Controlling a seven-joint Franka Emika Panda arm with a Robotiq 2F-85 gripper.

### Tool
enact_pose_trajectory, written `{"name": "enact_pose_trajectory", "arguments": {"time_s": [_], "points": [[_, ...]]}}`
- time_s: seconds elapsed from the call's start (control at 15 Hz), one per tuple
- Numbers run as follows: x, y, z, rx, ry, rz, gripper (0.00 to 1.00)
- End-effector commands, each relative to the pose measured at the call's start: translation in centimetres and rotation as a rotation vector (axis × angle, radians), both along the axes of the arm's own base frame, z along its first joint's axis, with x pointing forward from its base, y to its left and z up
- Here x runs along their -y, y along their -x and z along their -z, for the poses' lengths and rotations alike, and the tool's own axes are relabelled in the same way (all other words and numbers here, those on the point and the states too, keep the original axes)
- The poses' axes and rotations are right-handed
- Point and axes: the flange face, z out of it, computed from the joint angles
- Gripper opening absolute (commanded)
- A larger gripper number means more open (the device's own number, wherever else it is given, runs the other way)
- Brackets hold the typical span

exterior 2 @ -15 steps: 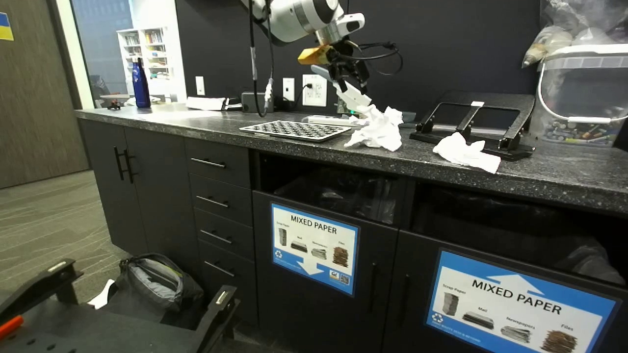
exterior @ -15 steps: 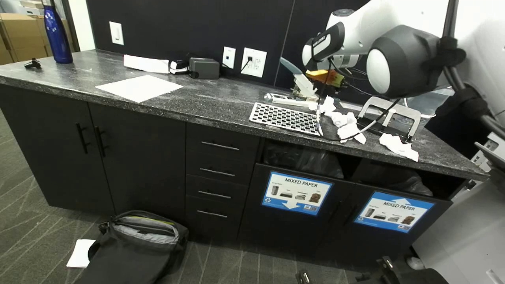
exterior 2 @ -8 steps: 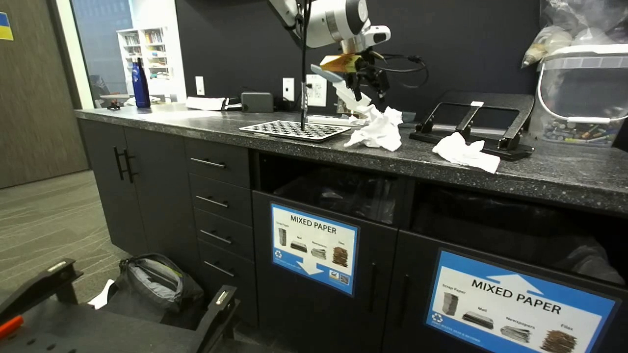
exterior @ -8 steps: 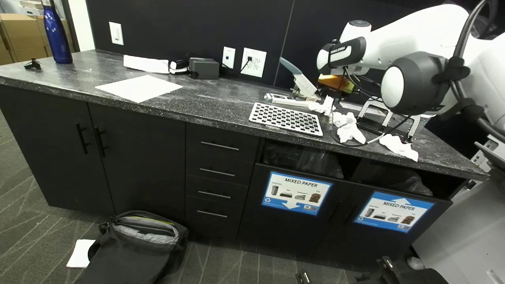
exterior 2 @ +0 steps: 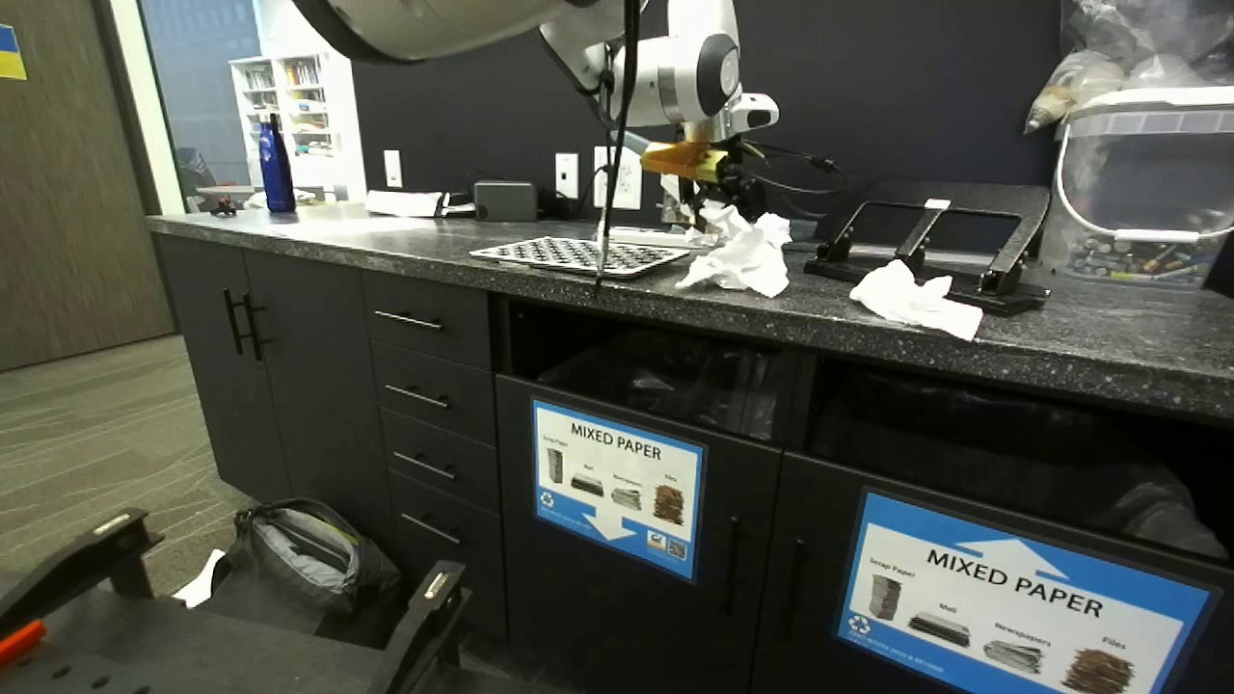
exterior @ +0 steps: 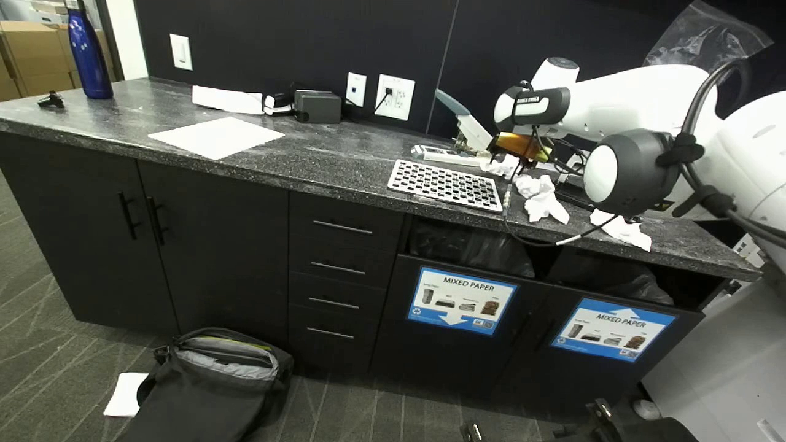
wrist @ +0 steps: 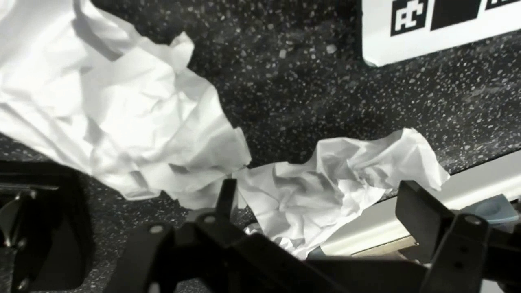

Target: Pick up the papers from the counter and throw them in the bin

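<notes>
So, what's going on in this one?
A robot arm has its gripper open and low over the dark speckled counter, with a smaller paper wad showing between the jaws but not held. A larger wad lies right beside it, and a third wad lies by the black stand. All three have yet to go into the MIXED PAPER bins below.

In both exterior views, a tall blue bottle (exterior: 91,55) stands upright, well apart from a flat black-and-white checkered board (exterior: 445,184). 3 white rectangular plates (exterior: 395,107) sit on the black wall (exterior: 276,49). A dark grey fabric bag (exterior: 212,393) lies open on grey patterned carpet (exterior: 344,414). In an exterior view, a black slanted stand (exterior 2: 974,198) sits just beside a white-handled clear plastic bucket (exterior 2: 1138,193).
</notes>
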Motion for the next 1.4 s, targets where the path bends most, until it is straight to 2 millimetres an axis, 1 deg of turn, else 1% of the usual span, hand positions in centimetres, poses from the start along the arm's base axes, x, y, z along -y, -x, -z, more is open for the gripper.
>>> {"name": "enact_pose_trajectory", "arguments": {"time_s": [0.0,0.2,0.27,0.33,0.6,0.73,0.8,0.87,1.13,1.2,1.33], "points": [[0.2,-0.3,0.4,0.043,0.001,-0.049,1.00],[0.8,-0.3,1.3,0.067,0.032,-0.056,1.00],[0.9,-0.3,1.5,0.072,0.036,-0.057,0.75],[1.0,-0.3,1.8,0.076,0.042,-0.063,0.74],[1.3,-0.3,2.5,0.085,0.056,-0.077,0.42],[1.3,-0.3,2.7,0.087,0.061,-0.085,0.29],[1.3,-0.3,2.7,0.086,0.062,-0.089,0.19],[1.3,-0.3,2.8,0.082,0.064,-0.092,0.15],[1.0,-0.1,2.8,0.018,0.080,-0.105,0.07],[0.7,-0.2,2.4,0.013,0.088,-0.114,0.09],[0.0,-0.3,1.5,0.010,0.103,-0.122,0.09]]}}
